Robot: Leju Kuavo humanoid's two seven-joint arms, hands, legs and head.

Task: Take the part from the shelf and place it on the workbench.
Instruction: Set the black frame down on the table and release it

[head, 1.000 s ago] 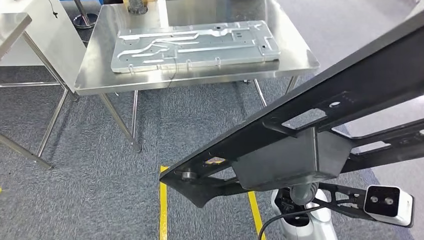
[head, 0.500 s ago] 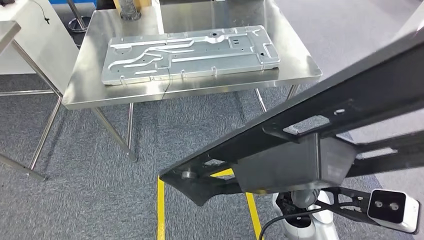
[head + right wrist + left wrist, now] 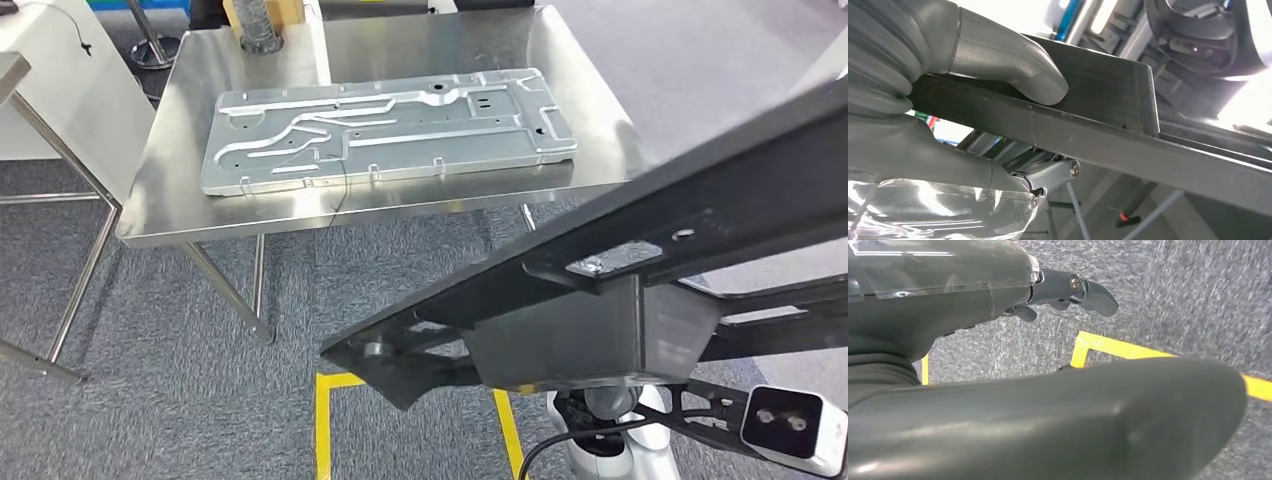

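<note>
A long black metal part (image 3: 620, 260) with a box-shaped bracket slants across the head view, low and to the right, above the carpet. My right hand (image 3: 948, 100) grips its edge (image 3: 1128, 135), with the thumb (image 3: 1013, 65) on one face and the fingers on the other. The steel workbench (image 3: 590, 110) stands ahead across a strip of carpet, and a silver stamped plate (image 3: 390, 130) lies on it. My left hand (image 3: 998, 290) hangs over the carpet, its fingers (image 3: 1088, 290) apart from the thumb and holding nothing.
Yellow tape (image 3: 325, 420) marks a box on the grey carpet below the part and also runs under my left hand (image 3: 1108, 346). A second steel table (image 3: 10, 70) and a white cabinet (image 3: 70, 90) stand at the left. A white sensor unit (image 3: 795, 428) sits at the lower right.
The whole picture has shifted: the camera has moved, so the workbench now lies lower and nearer in view and the tape's corner shows. The black part stays in my right hand.
</note>
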